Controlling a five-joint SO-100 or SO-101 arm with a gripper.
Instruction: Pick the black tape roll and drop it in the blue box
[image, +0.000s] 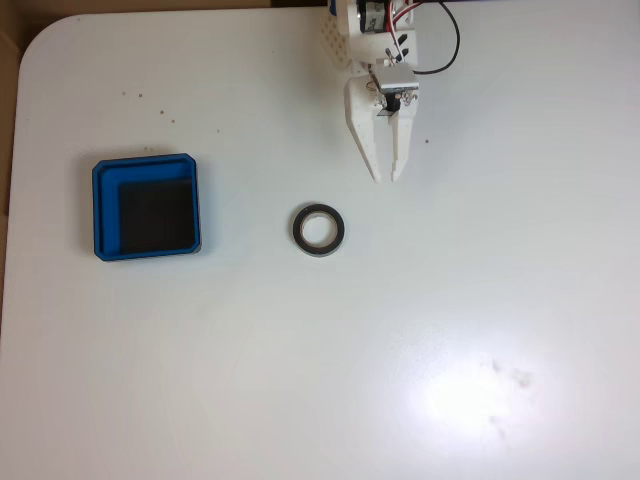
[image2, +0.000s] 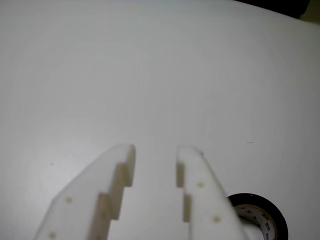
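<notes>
A smooth white table (image: 300, 380) with a glossy glare patch fills the fixed view. At its left sits the shallow, round-cornered blue box (image: 105, 205) with a black floor. Near the middle lies the flat black tape roll (image: 319, 229), grey-lined and hollow. Up right, the white plastic gripper (image: 386, 176) hovers apart from it, fingers (image2: 197, 175) slightly parted, holding nothing.

bare table (image: 420, 330) all around black tape roll (image: 319, 229), blue box (image: 146, 207) well apart
</notes>
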